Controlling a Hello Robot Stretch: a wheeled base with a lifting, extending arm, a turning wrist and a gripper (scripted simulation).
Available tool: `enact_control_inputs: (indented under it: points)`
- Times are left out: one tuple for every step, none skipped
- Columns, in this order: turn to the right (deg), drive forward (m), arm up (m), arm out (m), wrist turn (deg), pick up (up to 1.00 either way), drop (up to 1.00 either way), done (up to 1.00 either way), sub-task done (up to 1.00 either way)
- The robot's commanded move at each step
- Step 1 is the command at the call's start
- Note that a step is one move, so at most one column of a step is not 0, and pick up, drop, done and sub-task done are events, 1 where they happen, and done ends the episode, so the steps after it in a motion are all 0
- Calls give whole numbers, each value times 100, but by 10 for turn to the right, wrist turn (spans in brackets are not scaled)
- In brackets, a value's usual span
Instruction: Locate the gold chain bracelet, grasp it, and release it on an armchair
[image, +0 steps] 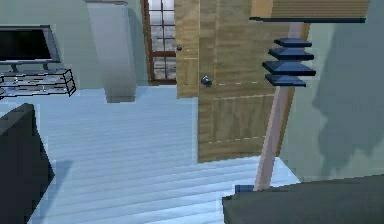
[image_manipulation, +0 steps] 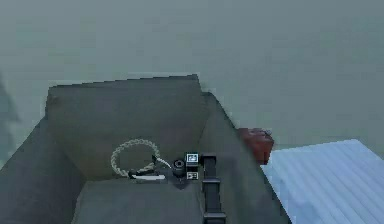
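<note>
A dark grey armchair (image_manipulation: 60, 150) takes up the lower left of the arm side view, and its corner shows at the forward view's bottom right (image: 310, 200). A pale gold chain loop, the bracelet (image_manipulation: 130, 157), sits against the chair's back just above the seat. My gripper (image_manipulation: 158, 172) is right beside the loop, on its lower right, at the end of the dark arm (image_manipulation: 212, 200) with its two white squares. The chair's surface lies behind the fingers, so I cannot tell whether the gripper holds anything.
A small red object (image_manipulation: 257, 142) stands beside the armchair's right arm, by the grey wall. Ahead are an open wooden door (image: 235, 80), a wooden post with blue shelves (image: 288, 65), a TV on a wire stand (image: 30, 60), dark furniture (image: 18, 160) and pale plank floor (image: 130, 150).
</note>
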Motion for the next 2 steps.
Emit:
enact_control_inputs:
  points:
    - [0, 0, -32, 0, 0, 0, 0, 0, 0]
    - [0, 0, 0, 0, 0, 0, 100, 0, 0]
